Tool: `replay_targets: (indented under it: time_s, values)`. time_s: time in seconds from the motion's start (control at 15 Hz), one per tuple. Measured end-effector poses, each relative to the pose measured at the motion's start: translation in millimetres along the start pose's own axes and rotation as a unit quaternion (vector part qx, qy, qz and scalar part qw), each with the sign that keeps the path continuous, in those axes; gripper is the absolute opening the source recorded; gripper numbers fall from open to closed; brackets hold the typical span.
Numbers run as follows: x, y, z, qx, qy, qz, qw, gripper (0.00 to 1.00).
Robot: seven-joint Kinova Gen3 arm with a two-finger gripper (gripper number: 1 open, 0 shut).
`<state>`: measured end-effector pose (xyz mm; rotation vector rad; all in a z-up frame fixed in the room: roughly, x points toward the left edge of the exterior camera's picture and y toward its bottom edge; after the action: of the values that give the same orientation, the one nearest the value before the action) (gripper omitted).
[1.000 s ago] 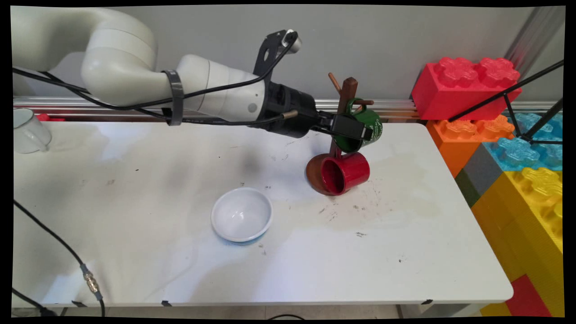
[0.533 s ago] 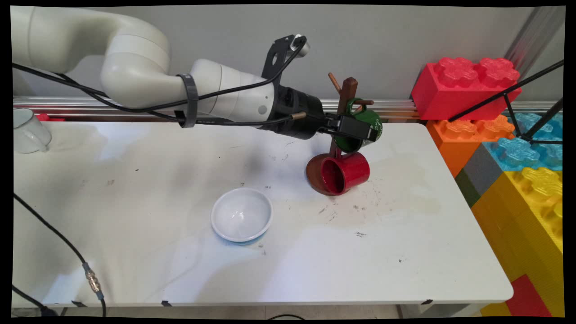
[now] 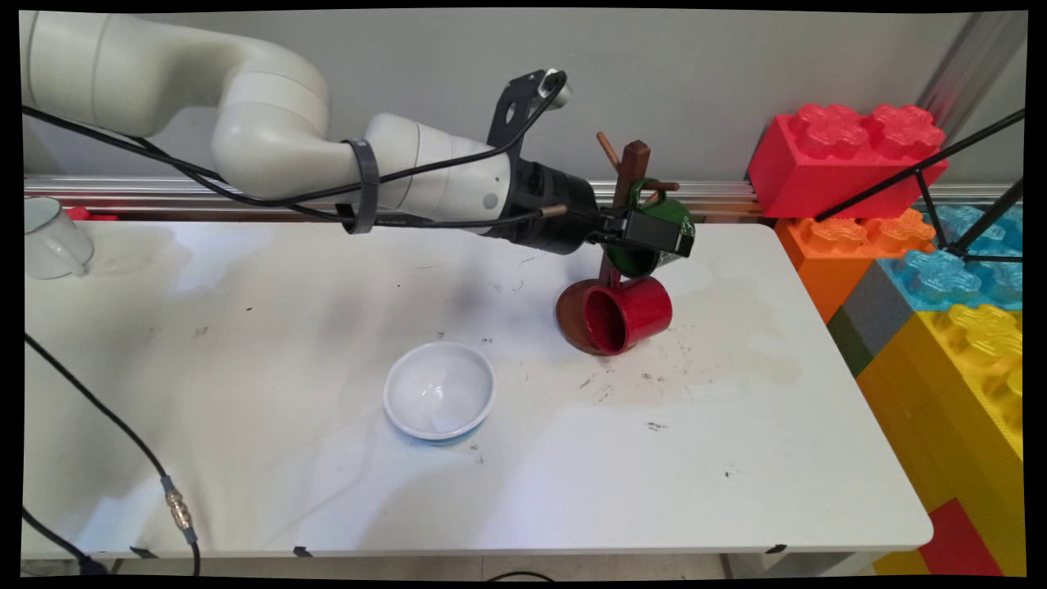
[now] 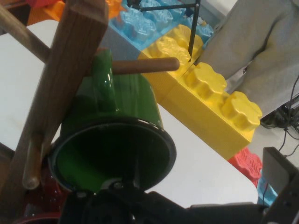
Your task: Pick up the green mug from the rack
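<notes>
White tabletop (image 3: pixel 736 458); end effector (image 3: pixel 654 233) seemingly pinching glossy green mug (image 4: pixel 117 140) rim, wooden rack (image 4: pixel 60 93).

A white, scuffed desk (image 3: pixel 245 343) is standing against a plain grey wall (image 3: pixel 720 74) with a metal rail (image 3: pixel 98 190) running along its base, while giant toy bricks (image 3: pixel 941 294) in red, orange, blue and yellow are stacking up at the right.

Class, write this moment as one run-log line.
gripper: at green mug | green mug: on wooden rack peg | red mug: at rack base | white bowl: on table
</notes>
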<state>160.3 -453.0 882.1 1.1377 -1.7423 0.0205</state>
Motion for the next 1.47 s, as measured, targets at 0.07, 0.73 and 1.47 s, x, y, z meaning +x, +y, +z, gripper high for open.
replay_targets:
  time_s: [0.07,0.73,1.47]
  values:
    - [0,-1,2,0.000,0.000,-0.001,1.0000,1.00]
    - [7,-5,15,-0.007,0.001,-0.018,0.9998,1.00]
    - [12,-7,20,-0.004,0.000,-0.034,0.9994,1.00]
